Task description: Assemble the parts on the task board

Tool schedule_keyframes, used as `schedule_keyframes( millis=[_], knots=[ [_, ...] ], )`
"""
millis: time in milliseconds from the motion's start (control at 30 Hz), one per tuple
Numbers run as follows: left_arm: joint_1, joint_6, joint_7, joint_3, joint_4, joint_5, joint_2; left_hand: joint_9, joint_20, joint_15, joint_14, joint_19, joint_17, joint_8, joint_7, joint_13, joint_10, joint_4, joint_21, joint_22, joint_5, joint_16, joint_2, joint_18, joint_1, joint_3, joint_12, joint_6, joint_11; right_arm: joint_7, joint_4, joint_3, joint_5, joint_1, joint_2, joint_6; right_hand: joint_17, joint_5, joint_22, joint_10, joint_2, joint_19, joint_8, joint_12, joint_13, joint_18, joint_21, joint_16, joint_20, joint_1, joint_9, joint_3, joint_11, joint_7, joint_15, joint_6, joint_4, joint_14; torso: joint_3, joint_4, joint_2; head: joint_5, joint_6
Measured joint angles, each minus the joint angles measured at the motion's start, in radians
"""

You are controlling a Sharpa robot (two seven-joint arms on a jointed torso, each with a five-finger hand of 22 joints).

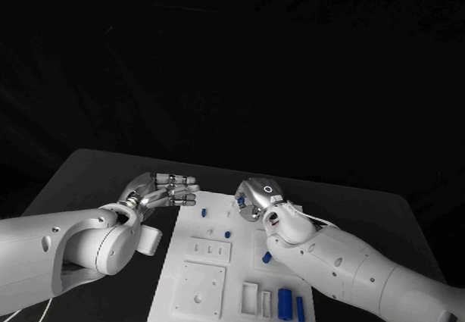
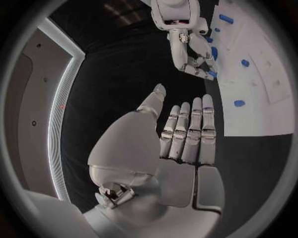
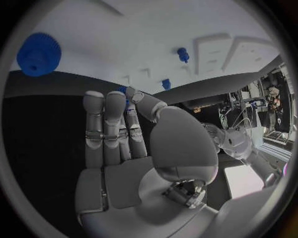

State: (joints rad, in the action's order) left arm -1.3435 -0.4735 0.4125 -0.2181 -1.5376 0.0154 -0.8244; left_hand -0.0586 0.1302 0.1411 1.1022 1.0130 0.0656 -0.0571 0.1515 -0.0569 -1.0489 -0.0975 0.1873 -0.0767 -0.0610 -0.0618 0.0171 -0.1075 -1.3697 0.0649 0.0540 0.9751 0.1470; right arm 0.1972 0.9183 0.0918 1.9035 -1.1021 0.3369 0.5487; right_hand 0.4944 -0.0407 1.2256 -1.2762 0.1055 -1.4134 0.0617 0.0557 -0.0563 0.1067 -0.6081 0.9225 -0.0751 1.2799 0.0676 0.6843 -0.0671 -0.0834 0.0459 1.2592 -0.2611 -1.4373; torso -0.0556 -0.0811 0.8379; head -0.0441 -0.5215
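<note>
The white task board lies in the middle of the black table. My right hand hovers over the board's far end, and its thumb and a finger pinch a small blue part, also seen at the fingertips. My left hand hangs beside the board's far left corner with its fingers straight and nothing in them. Small blue pegs stand on the board near both hands. A blue gear lies on the board under my right arm.
Two long blue parts lie at the board's near right, beside a white slotted block. Raised white blocks occupy the board's middle. Bare black table stretches left of the board and beyond it.
</note>
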Motion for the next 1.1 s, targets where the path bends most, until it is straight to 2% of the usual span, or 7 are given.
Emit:
schedule_keyframes(
  millis=[200, 467, 667, 767, 900, 1100],
  knots=[
    [0.0, 0.0, -0.002, 0.0, 0.007, 0.0, 0.009, 0.0, 0.0, 0.0, 0.0, 0.0, 0.0, 0.0, 0.0, 0.0, 0.0, 0.0, 0.0, 0.0, 0.0, 0.0, 0.0, 0.0, 0.0, 0.0, 0.0, 0.0, 0.0, 0.004, -0.026, 0.001, 0.0, -0.002, -0.026, 0.005, 0.002, -0.005, 0.018, 0.0, 0.0, -0.004, 0.0, -0.002, 0.0, -0.006, 0.02, -0.004, -0.004, 0.0, 0.0, 0.0, 0.0, 0.0, 0.0, 0.0, 0.0, 0.0, -0.0029, -0.0018, 0.002, -0.001, 0.003],
    [0.0, 0.001, -0.004, 0.0, 0.011, 0.0, 0.013, 0.0, 0.004, 0.004, -0.004, -0.004, 0.0, 0.0, 0.004, 0.0, 0.0, 0.0, 0.0, 0.0, 0.0, 0.0, 0.0, 0.0, 0.0, 0.0, 0.0, -0.004, 0.0, 0.005, -0.046, 0.001, -0.002, -0.003, -0.041, 0.006, 0.005, -0.005, 0.037, 0.0, 0.0, -0.011, 0.0, -0.004, 0.0, -0.007, 0.041, -0.004, 0.0, 0.0, 0.0, -0.001, 0.0, 0.0, 0.0, 0.0, -0.001, 0.0, -0.0047, -0.0021, 0.006, 0.0, 0.005],
    [-0.001, 0.001, -0.005, 0.001, 0.013, 0.0, 0.016, 0.0, 0.004, 0.004, -0.004, -0.004, 0.0, 0.0, 0.004, 0.0, 0.0, 0.0, 0.0, 0.0, 0.0, 0.0, 0.0, 0.0, 0.0, 0.0, 0.0, -0.004, 0.0, 0.005, -0.063, 0.001, -0.003, -0.004, -0.051, 0.009, 0.005, -0.005, 0.04, 0.0, 0.0, -0.014, 0.0, -0.005, 0.0, -0.007, 0.043, -0.004, -0.003, 0.0, 0.0, -0.002, 0.0, 0.0, 0.0, 0.0, -0.001, 0.0, -0.0047, -0.0013, 0.008, 0.0, 0.005],
    [-0.002, 0.001, -0.005, 0.001, 0.013, 0.0, 0.018, 0.0, 0.004, 0.004, -0.004, -0.004, 0.0, 0.0, 0.004, 0.0, 0.0, 0.0, 0.0, 0.0, 0.0, 0.0, 0.0, 0.0, 0.0, 0.0, 0.0, -0.004, 0.0, 0.005, -0.074, 0.001, -0.004, -0.004, -0.06, 0.011, 0.008, -0.005, 0.054, 0.0, 0.0, -0.02, 0.0, -0.001, 0.0, -0.007, 0.06, -0.008, 0.002, 0.0, -0.001, -0.003, 0.0, 0.0, 0.0, 0.0, -0.002, 0.0, -0.0047, -0.0014, 0.009, 0.0, 0.006],
    [-0.004, 0.002, -0.006, 0.001, 0.012, 0.0, 0.019, 0.0, 0.004, 0.004, -0.004, -0.004, 0.0, 0.0, 0.004, 0.0, 0.0, 0.0, 0.0, 0.0, 0.0, 0.0, 0.0, 0.0, 0.0, 0.0, 0.0, -0.004, 0.0, 0.005, -0.084, 0.001, -0.004, -0.004, -0.07, 0.015, 0.008, -0.005, 0.055, 0.0, 0.0, -0.02, 0.0, 0.001, 0.0, -0.008, 0.06, -0.008, 0.002, 0.0, -0.001, -0.003, 0.0, 0.0, 0.0, 0.0, -0.002, 0.0, -0.0048, -0.0038, 0.011, 0.002, 0.006],
    [-0.006, 0.002, -0.006, 0.001, 0.012, 0.0, 0.02, 0.0, 0.004, 0.004, -0.004, -0.004, 0.0, 0.0, 0.003, 0.0, 0.0, 0.0, 0.0, 0.0, 0.0, 0.0, 0.0, 0.0, 0.0, 0.0, 0.0, -0.004, 0.0, 0.005, -0.089, 0.0, -0.005, -0.004, -0.077, 0.02, 0.009, -0.005, 0.068, 0.002, 0.0, -0.025, 0.0, 0.001, 0.0, -0.008, 0.075, -0.008, -0.003, 0.0, -0.001, 0.002, 0.002, 0.0, 0.0, 0.0, -0.007, 0.0, -0.0087, -0.0094, 0.016, -0.001, 0.003]
  ],
)
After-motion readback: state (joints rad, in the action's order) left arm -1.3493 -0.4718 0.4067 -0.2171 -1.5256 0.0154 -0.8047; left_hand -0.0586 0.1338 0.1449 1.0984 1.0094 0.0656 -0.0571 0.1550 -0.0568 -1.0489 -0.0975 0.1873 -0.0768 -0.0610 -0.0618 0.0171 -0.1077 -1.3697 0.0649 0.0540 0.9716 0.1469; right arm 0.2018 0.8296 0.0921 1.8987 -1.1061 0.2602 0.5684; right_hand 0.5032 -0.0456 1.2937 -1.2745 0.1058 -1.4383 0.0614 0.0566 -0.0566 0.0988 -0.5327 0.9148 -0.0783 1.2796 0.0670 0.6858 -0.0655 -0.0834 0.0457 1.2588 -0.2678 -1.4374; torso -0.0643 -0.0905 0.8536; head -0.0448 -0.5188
